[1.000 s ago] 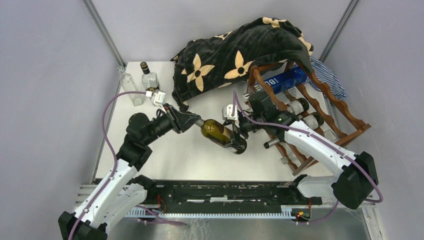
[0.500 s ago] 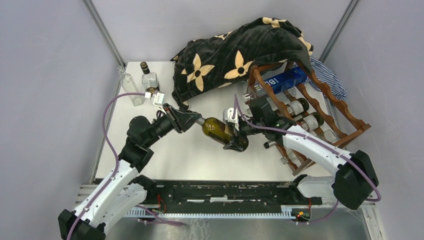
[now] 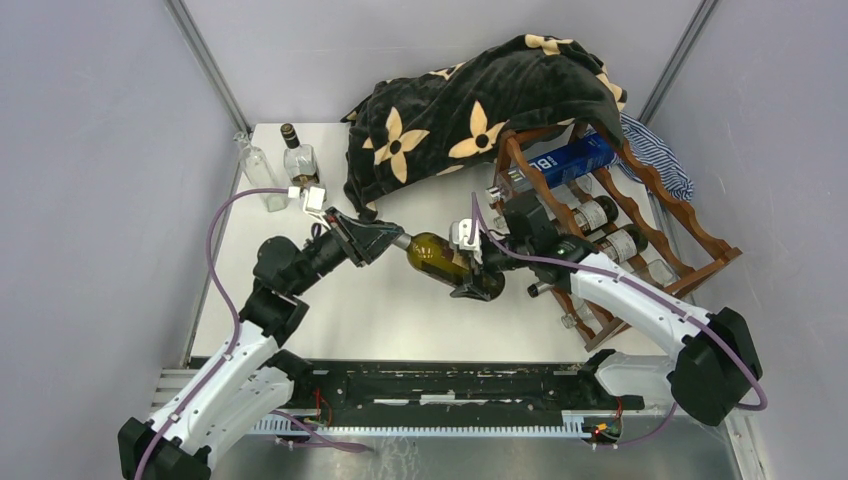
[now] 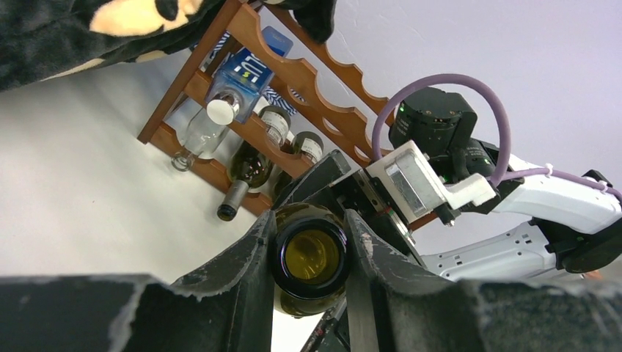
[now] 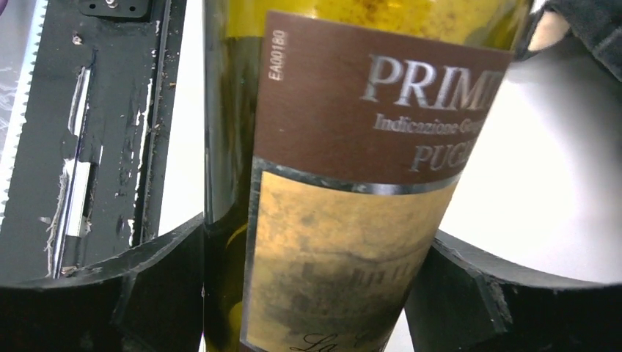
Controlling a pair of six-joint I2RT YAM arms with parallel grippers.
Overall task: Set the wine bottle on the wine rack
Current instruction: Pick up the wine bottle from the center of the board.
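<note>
Mid-handover: wine bottle [image 3: 432, 256] hangs over the table [image 3: 400, 320] beside the wine rack [image 3: 690, 215], left claw [image 4: 309, 224] pinching its neck, right claw [image 5: 315, 249] wide but snug on its body; I reckon left releases next, then right racks it.

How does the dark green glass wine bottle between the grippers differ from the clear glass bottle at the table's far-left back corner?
The dark green glass wine bottle is tinted; the clear glass bottle is see-through. The wine bottle lies sideways, neck in the left gripper, body in the right gripper; the clear bottle stands upright, untouched. Both are glass.
</note>
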